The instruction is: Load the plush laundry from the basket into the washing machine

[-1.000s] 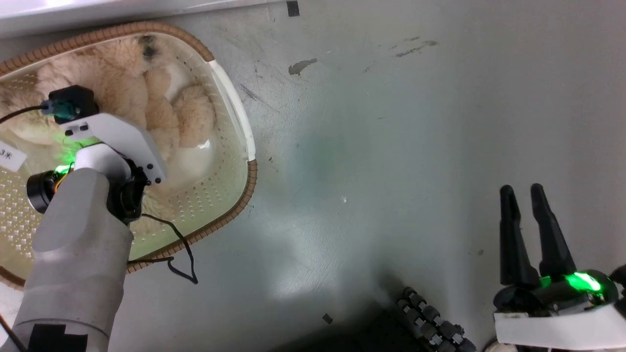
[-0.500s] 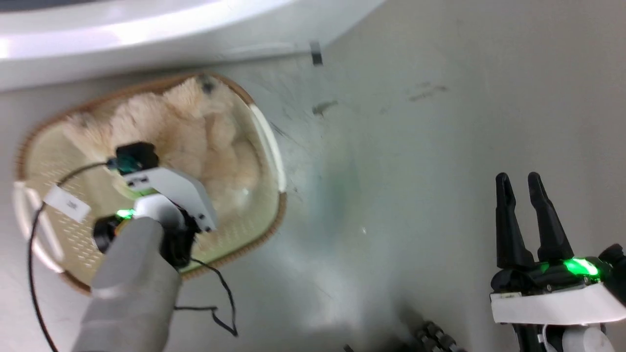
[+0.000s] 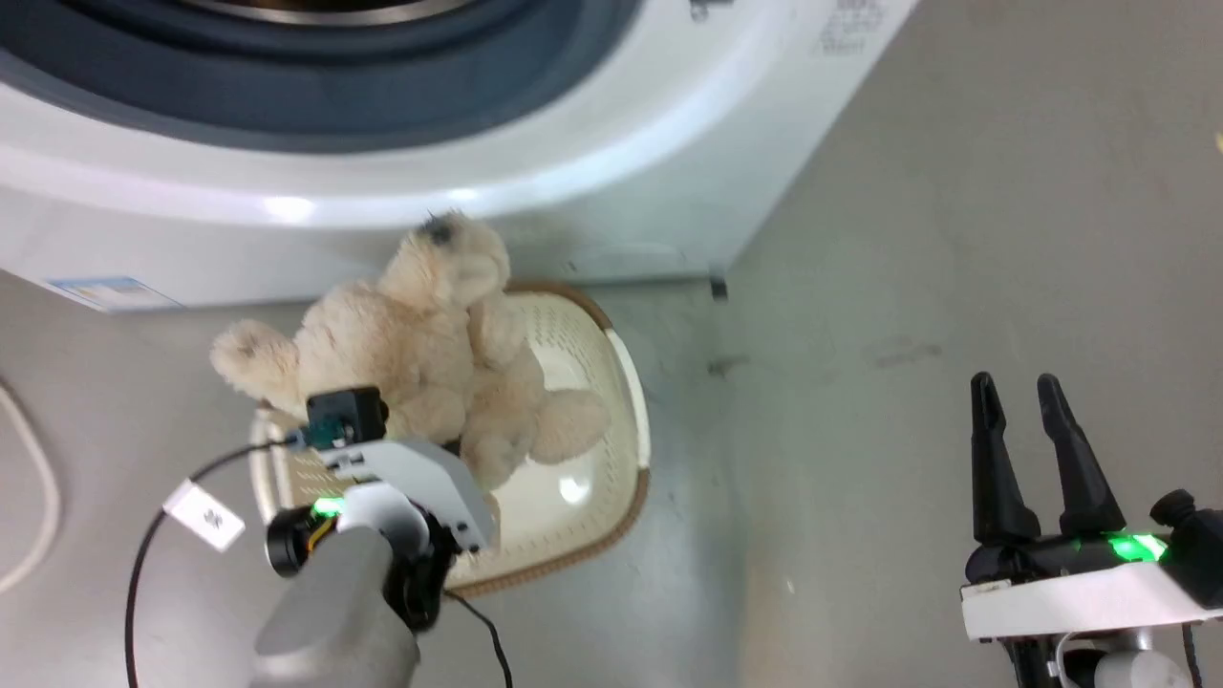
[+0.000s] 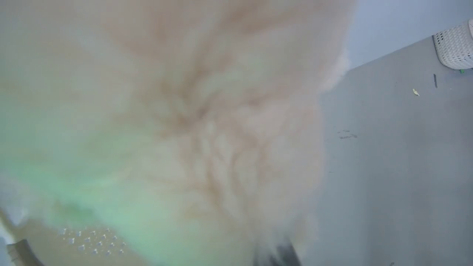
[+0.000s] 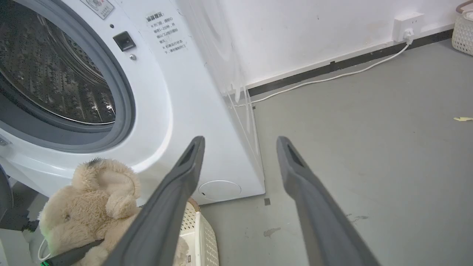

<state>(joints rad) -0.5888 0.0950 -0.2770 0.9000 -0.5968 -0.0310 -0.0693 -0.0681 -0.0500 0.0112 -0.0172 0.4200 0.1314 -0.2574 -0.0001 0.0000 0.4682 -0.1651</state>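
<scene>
- In the left part of the head view, the left gripper (image 3: 435, 441) reaches over the basket (image 3: 626, 382). Its fingers are buried in the fur and clenched on the plush laundry (image 3: 420, 325). Fur covers most of the left wrist view.
- The plush laundry is up above the basket's bottom. Its head is level with the lower front of the washing machine (image 3: 535, 172), and its legs hang over the basket's inside. I judge that the pick-up is done and the carry to the port is now in hand.
- The basket stands on the floor (image 3: 908, 287), close against the front of the washing machine. I see nothing else in the part of it that shows.
- The washing machine fills the top of the head view. In the upper left of the right wrist view, the steel drum (image 5: 48, 74) shows through the grey ring with no glass before it, so the port seems open. The drum looks empty.
- What is left, as I judge: to raise the plush laundry to the port, push it inside and let go. The floppy limbs could catch on the rubber ring.
- At the lower right of the head view, the right gripper (image 3: 1015, 384) hovers over bare floor with its fingers released and holding nothing.
- The floor is grey and smooth with some scuff marks. At the upper right of the right wrist view, a white cable (image 5: 332, 75) runs along the white wall to a socket (image 5: 404, 22).
</scene>
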